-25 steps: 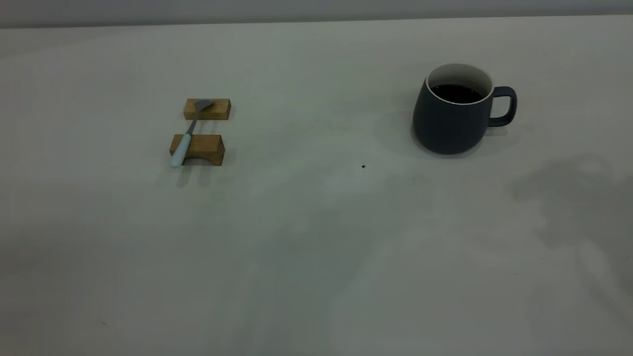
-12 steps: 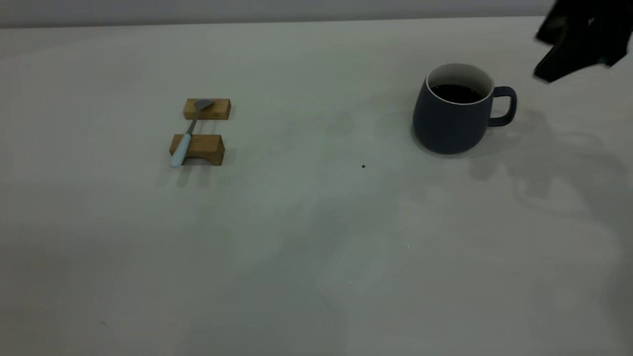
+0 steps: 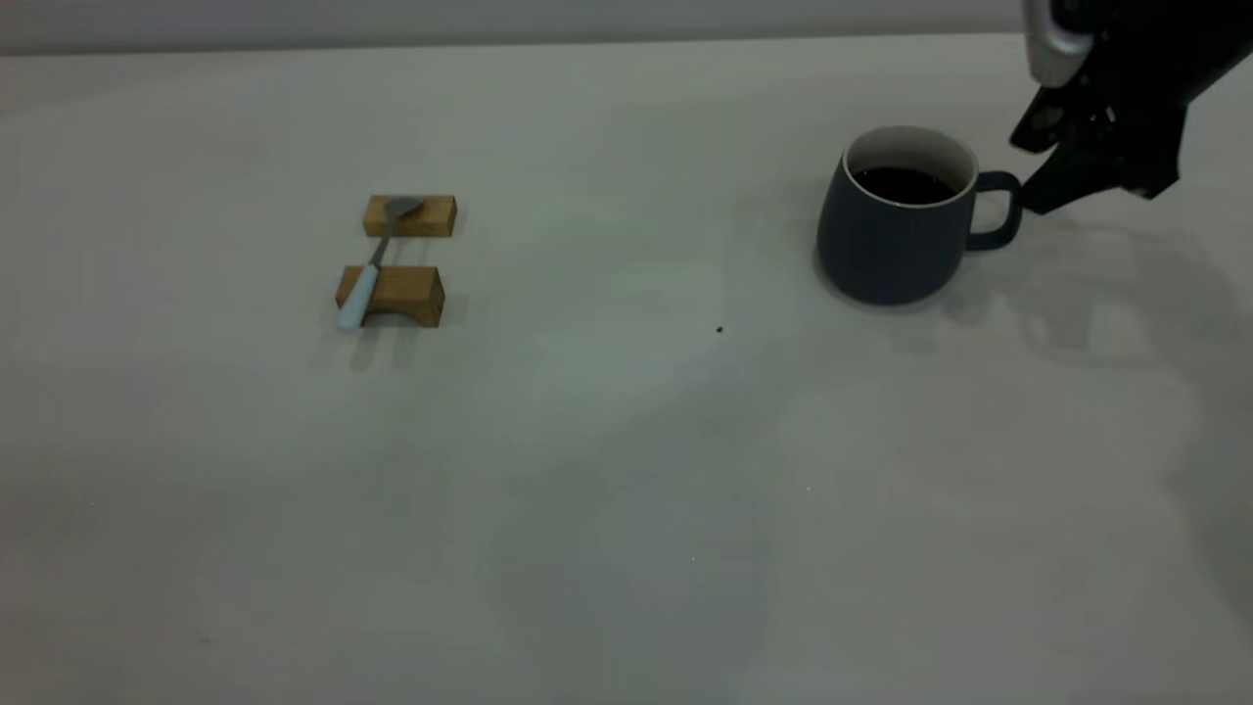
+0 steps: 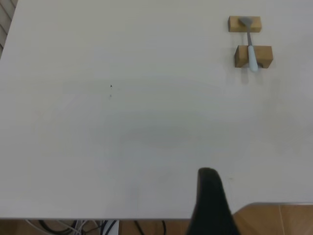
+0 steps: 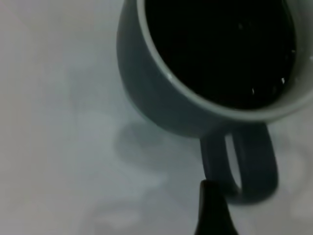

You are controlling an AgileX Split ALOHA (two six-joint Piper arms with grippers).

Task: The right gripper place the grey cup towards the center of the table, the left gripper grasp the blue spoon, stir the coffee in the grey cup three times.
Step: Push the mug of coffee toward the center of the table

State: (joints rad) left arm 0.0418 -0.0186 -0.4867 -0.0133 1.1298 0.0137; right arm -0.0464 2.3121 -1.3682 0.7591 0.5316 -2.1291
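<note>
The grey cup [image 3: 886,240] stands at the right of the table [image 3: 626,470], with dark coffee [image 3: 903,184] inside and its handle [image 3: 1000,211] pointing right. My right gripper [image 3: 1028,173] hovers open just right of the handle, not touching it. In the right wrist view one finger [image 5: 211,208] sits beside the handle [image 5: 254,169] of the cup [image 5: 146,93]. The blue spoon [image 3: 375,262] lies across two wooden blocks at the left and also shows as a spoon [image 4: 251,49] in the left wrist view. Only one finger [image 4: 209,198] of my left gripper shows, far from the spoon, near the table's edge.
The two brown wooden blocks [image 3: 411,215] [image 3: 399,294] carry the spoon. A tiny dark speck [image 3: 719,330] marks the middle of the table. Wood flooring [image 4: 279,220] shows beyond the table's edge in the left wrist view.
My right gripper came into view from the upper right and moved down and left, close to the cup's handle. Cup and spoon have not moved.
</note>
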